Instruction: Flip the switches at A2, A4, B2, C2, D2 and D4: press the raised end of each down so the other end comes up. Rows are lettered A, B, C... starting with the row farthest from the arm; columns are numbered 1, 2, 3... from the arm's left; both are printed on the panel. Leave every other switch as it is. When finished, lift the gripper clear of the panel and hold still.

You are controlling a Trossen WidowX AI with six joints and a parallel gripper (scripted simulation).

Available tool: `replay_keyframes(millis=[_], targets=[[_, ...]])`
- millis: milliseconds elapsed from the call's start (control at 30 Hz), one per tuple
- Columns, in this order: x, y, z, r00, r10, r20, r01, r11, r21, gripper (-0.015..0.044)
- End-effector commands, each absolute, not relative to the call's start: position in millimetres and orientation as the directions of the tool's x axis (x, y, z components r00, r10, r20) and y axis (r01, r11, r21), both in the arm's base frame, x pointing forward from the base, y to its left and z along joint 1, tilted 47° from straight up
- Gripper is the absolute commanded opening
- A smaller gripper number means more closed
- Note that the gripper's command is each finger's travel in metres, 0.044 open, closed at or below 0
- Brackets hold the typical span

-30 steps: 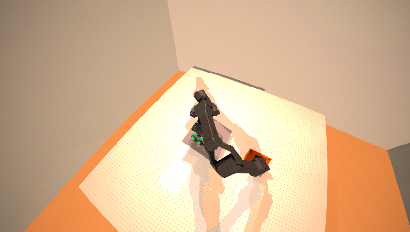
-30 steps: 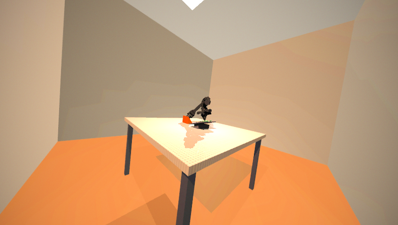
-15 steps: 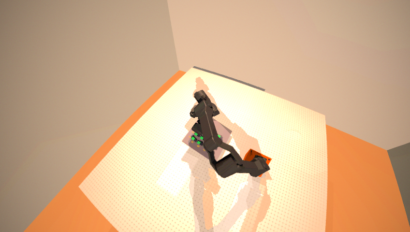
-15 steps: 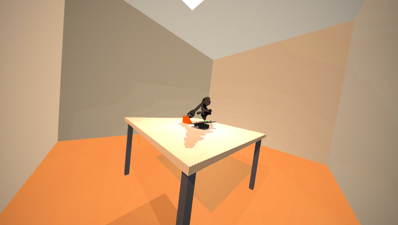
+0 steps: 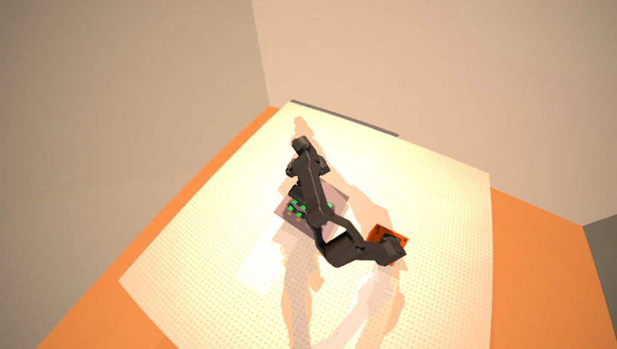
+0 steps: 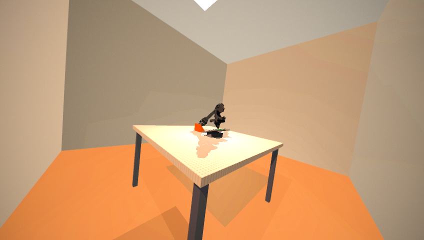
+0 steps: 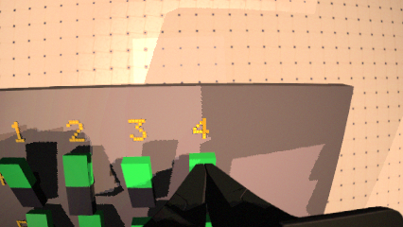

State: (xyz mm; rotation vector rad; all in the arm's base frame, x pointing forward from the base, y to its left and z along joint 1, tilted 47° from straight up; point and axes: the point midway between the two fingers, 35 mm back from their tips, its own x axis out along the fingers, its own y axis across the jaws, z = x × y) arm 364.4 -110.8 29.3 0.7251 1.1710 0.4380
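The grey switch panel lies on the table with green rocker switches and yellow column numbers 1 to 4. In the wrist view the top row shows: the switch under 1, under 2, under 3 and under 4. My gripper is shut and empty, its joined fingertips right at the near end of the switch under 4. I cannot tell whether they touch it. The lower rows are mostly cut off or hidden by the fingers. In the top view the arm covers most of the panel.
The arm's orange base stands on the dotted white table beside the panel. The table's edges lie far from the panel on all sides.
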Motion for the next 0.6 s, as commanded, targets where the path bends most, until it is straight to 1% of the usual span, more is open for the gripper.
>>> replay_keyframes(millis=[0,333,500,567], targets=[[365.1,-110.0,29.3,0.349,0.659,-0.666,0.058,0.695,0.717,0.0000],[365.6,-109.1,28.4,0.349,0.659,-0.666,0.058,0.695,0.717,0.0000],[342.0,-149.2,67.9,0.370,0.650,-0.664,0.060,0.696,0.715,0.0000],[340.4,-151.4,70.3,0.371,0.650,-0.663,0.060,0.696,0.716,0.0000]])
